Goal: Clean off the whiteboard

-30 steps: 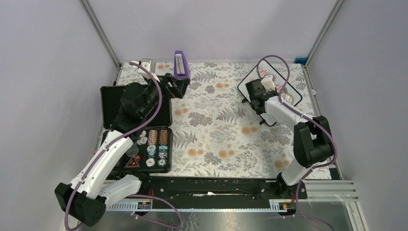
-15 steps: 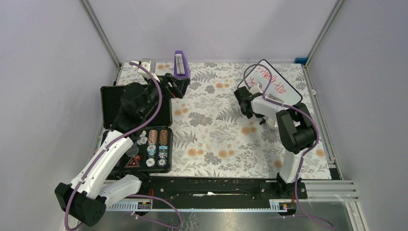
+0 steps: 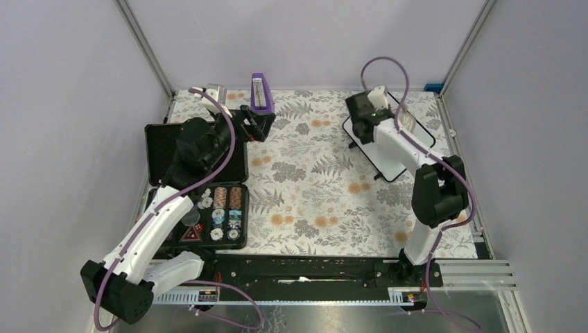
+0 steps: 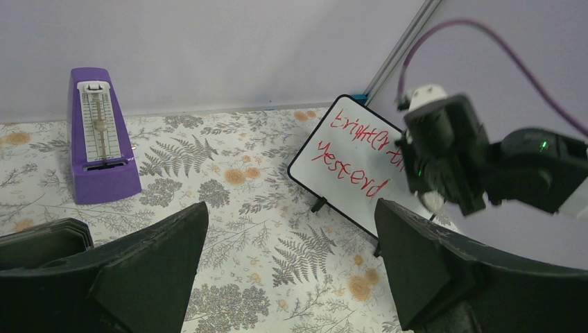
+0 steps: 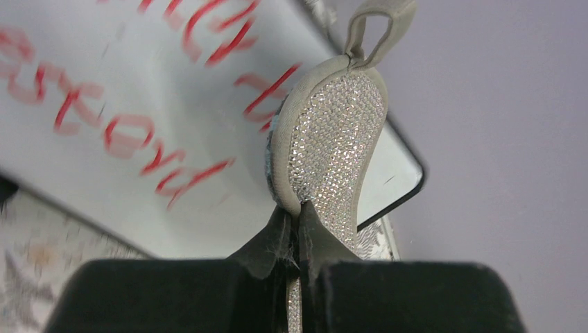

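The right gripper (image 5: 298, 225) is clamped down tight, its two dark fingers pinching the lower end of a silvery oval pad (image 5: 333, 139). The pad stands on edge straight out from the fingertips. Its glittering face is turned to the gripper's right, and a beige loop sits at its far tip.

The whiteboard (image 5: 125, 104) lies directly beneath and ahead of this gripper, spreading mostly to the pad's left. Red handwriting runs across it in two lines, blurred in the right wrist view and sharper in the left wrist view, where the board (image 4: 347, 166) shows unwiped. One rounded, black-framed corner of the board pokes out just right of the pad. Whether the pad's edge actually touches the board cannot be told. Beyond the board is the plain lilac wall. A purple cable (image 3: 388, 66) arches up over the right wrist.

The left gripper (image 4: 288, 270) is spread wide with nothing between its fingers. It sits well apart from the board, which lies ahead of it and off to its right, with the right arm's dark wrist hanging over the board's right part. Ahead and to its left a purple metronome (image 4: 100, 135) stands upright on the fern-patterned cloth (image 3: 312, 187). Behind this gripper, under its arm, a black case (image 3: 159, 149) lies open with poker chips (image 3: 225, 211) in rows.
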Available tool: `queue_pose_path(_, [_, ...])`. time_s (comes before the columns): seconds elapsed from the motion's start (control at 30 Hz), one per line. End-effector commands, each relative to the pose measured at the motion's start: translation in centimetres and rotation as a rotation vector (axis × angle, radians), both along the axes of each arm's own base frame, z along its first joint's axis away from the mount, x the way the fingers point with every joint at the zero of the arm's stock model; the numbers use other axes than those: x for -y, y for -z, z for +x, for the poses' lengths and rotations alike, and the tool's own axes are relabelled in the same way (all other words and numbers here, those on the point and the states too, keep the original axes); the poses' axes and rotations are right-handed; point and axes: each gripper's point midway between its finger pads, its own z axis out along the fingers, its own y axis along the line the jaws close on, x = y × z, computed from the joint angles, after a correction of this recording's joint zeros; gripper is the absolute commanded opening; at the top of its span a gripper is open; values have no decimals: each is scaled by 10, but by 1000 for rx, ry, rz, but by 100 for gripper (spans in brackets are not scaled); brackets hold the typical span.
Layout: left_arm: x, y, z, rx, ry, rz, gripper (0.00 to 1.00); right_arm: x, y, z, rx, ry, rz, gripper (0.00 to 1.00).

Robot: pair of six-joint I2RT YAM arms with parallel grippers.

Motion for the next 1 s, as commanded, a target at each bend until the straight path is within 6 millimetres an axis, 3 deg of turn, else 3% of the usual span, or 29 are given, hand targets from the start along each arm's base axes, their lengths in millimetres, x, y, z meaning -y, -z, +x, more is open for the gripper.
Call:
queue_pose_path(0.0, [1, -19, 2, 51, 7, -24, 99, 39, -30, 27, 32, 100, -121, 0])
queue_pose_path(0.13, [2, -18, 2, 48, 12, -24, 99, 53, -36, 40, 25, 120, -198, 0])
queue_pose_path(0.2, [3, -19, 2, 48, 15, -25, 99, 56, -29, 43, 15, 120, -214, 0])
queue_pose_path(0.43, [2, -15, 4, 41, 8, -20, 99, 50, 22, 40, -90, 70, -221, 0])
queue_pose_path(0.6, [1, -13, 5, 39, -2, -14, 99, 31, 57, 25, -176, 20, -235, 0])
queue_pose_path(0.83, [0, -13, 5, 43, -6, -13, 99, -1, 89, -17, -254, -56, -230, 0])
queue_pose_path(0.9, [1, -12, 6, 40, -7, -11, 99, -9, 92, -24, -274, -91, -217, 0])
queue_pose_path(0.97, [1, -12, 7, 39, -5, -11, 99, -14, 81, -25, -256, -98, -187, 0])
